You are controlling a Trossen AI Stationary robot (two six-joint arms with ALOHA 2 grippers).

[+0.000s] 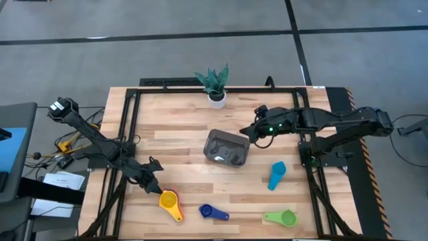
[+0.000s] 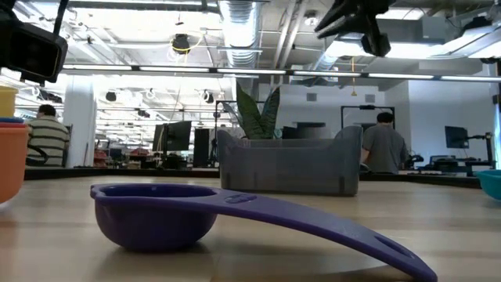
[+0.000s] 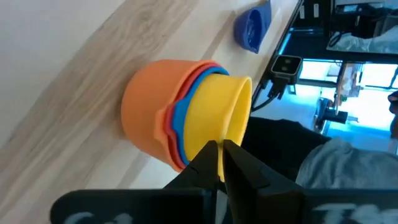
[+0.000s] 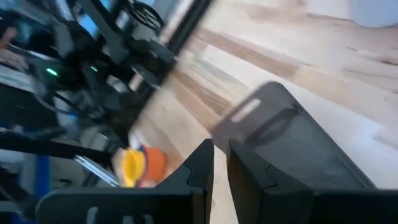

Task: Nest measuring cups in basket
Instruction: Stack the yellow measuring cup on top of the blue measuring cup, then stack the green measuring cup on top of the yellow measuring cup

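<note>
A nested stack of cups, orange outermost, then red and blue, with yellow (image 3: 217, 102) innermost, stands upright near the table's near-left (image 1: 169, 199); the low view shows it at the edge (image 2: 9, 157). My left gripper (image 3: 221, 155) (image 1: 155, 184) is shut on the yellow cup. Lying singly on their bowls are the dark blue cup (image 1: 212, 213) (image 2: 156, 211), the green cup (image 1: 282, 217) and the light blue cup (image 1: 276, 175). The dark grey basket (image 1: 227, 148) (image 2: 290, 160) sits mid-table. My right gripper (image 1: 249, 130) (image 4: 221, 162) hovers over the basket's far-right corner, partly open and empty. My left gripper pinches the yellow cup's rim (image 3: 219, 138) between its two fingers, on the side nearest the arm. It comes slanting down from the table's far-left. The yellow cup sits nested in the stack, and the orange cup's base (image 3: 140, 106) rests on the table.
A white pot with a green plant (image 1: 215, 90) stands at the far edge behind the basket. Black frame rails run along the table's left (image 1: 127, 134) and right (image 1: 304, 134) sides. Bare wood lies between the basket and the near row of cups. People sit in the room beyond.
</note>
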